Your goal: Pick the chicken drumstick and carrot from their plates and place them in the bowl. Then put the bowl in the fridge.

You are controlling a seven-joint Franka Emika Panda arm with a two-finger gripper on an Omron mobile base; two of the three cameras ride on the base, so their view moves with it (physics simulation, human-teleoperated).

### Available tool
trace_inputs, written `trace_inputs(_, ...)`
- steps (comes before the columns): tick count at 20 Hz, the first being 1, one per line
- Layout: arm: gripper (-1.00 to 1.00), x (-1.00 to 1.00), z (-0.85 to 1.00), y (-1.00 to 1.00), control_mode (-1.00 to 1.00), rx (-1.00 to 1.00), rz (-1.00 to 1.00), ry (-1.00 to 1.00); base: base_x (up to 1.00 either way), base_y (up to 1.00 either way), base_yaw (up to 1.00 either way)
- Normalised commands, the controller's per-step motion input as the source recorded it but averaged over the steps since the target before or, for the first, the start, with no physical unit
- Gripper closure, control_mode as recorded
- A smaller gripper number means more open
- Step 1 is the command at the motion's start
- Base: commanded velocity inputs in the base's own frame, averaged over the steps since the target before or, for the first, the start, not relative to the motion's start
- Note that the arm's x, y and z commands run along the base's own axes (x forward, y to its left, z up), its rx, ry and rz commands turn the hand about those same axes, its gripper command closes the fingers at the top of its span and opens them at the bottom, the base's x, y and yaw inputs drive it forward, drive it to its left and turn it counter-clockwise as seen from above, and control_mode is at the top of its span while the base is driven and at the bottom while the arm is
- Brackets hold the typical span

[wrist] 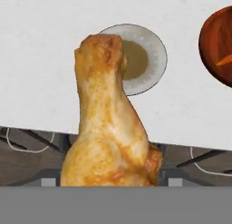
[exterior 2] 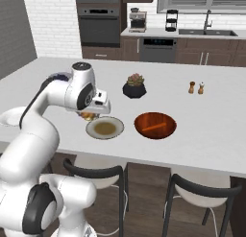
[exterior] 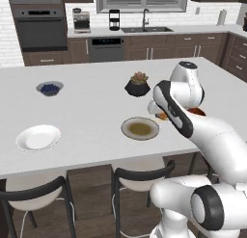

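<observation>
Hand view has the drumstick standing up between the claw's tips, pinched at its thick end, above the desk edge with the grey-tan plate behind it. Right base view puts the claw just left of that plate, the drumstick a golden bit beneath it. Right of the plate sits the bowl with the carrot inside. Left base view shows a white plate far left.
</observation>
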Motion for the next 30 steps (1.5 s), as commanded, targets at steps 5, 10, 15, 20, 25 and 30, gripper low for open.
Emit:
trace_inputs(5,1.00,0.00,0.00,-0.94,-1.00,-0.01,-0.25,0.00,0.00,0.00,0.00)
trace_inputs(10,1.00,0.03,0.00,-0.91,-1.00,-0.02,-0.24,0.00,0.00,0.00,0.00)
trace_inputs(15,1.00,0.05,0.03,-0.82,-1.00,-0.01,-0.21,0.00,0.00,0.00,0.00)
trace_inputs(20,1.00,0.08,0.01,-0.56,-1.00,0.00,-0.15,0.00,0.00,0.00,0.00)
trace_inputs(25,1.00,0.10,0.04,-0.50,-1.00,0.02,-0.09,0.01,0.00,0.00,0.00)
trace_inputs(30,1.00,0.53,-0.33,0.00,-1.00,0.00,0.00,0.00,0.00,0.00,0.00)
